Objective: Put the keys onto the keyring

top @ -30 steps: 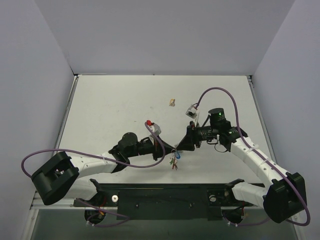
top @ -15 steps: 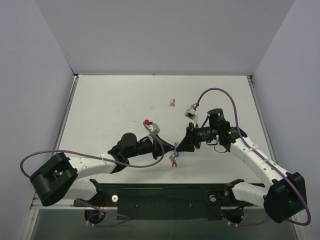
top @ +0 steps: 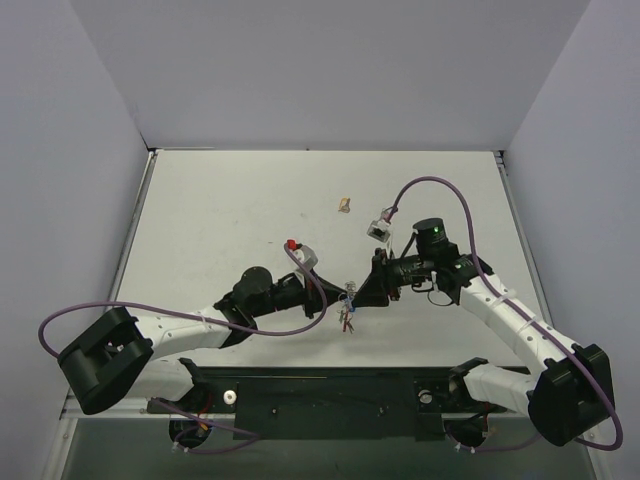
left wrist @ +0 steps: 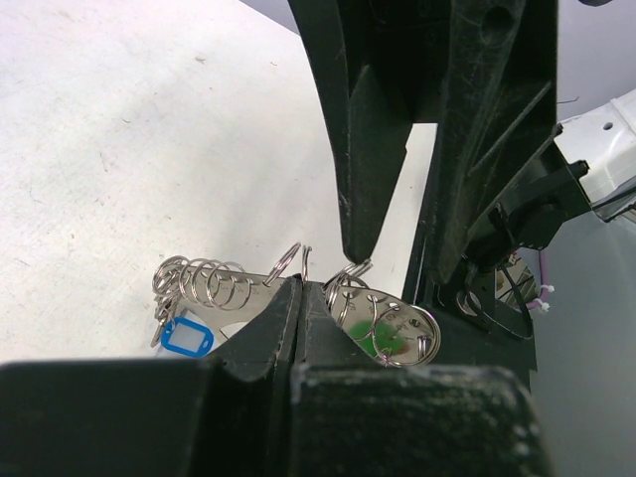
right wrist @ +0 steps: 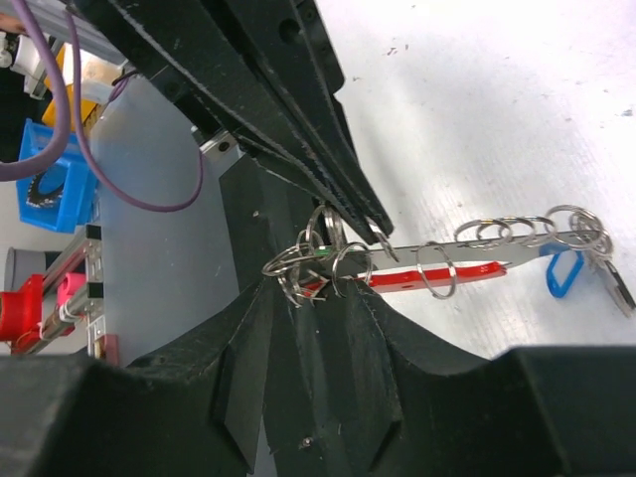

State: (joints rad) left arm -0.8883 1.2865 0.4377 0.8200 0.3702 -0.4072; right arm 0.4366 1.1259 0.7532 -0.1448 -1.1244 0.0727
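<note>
The left end effector is clenched on the keys, a ringed silver bunch with a blue tag, above the desk. The right end effector has its 2 jaws apart around the end rings.

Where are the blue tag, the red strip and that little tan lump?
blue tag (left wrist: 186, 338): left wrist view, middle of its face.
red strip (right wrist: 472, 270): right wrist view, on its flat length.
tan lump (top: 344, 205): top view, its centre.
</note>
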